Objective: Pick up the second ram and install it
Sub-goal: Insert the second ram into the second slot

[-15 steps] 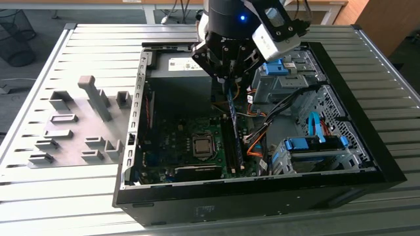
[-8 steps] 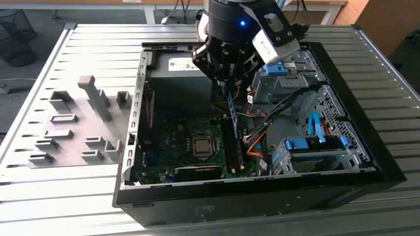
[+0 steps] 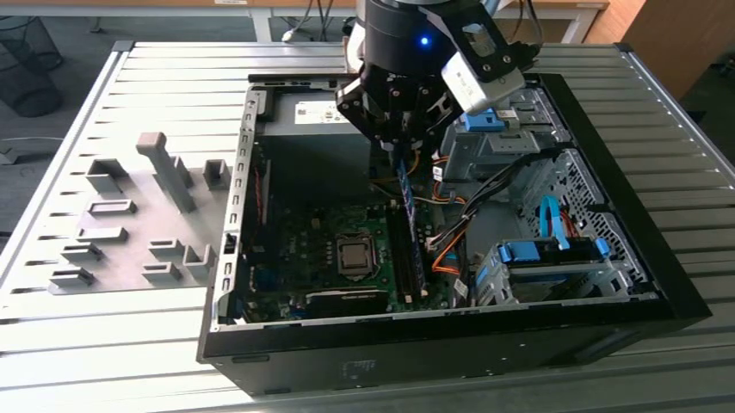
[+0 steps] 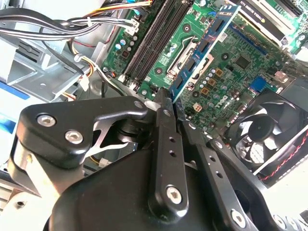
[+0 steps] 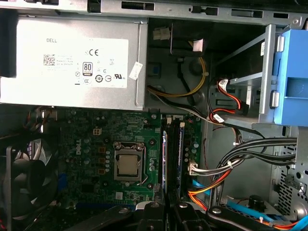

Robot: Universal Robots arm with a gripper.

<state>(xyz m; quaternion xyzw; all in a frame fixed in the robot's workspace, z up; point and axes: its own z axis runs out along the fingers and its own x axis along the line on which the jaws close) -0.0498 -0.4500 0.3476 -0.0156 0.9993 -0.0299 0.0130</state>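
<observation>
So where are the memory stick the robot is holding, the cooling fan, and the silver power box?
second ram (image 4: 202, 53), second wrist view, on the blue board between its dark chips.
cooling fan (image 4: 267, 130), second wrist view, on its hub.
power supply (image 5: 72, 62), first wrist view, on its silver labelled face.

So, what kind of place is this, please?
Probably a robotics lab or test workshop. An open black desktop computer case lies on a ribbed grey metal table with grey block-shaped holders, and the black gripper holds a blue-green RAM stick above the green motherboard.
</observation>
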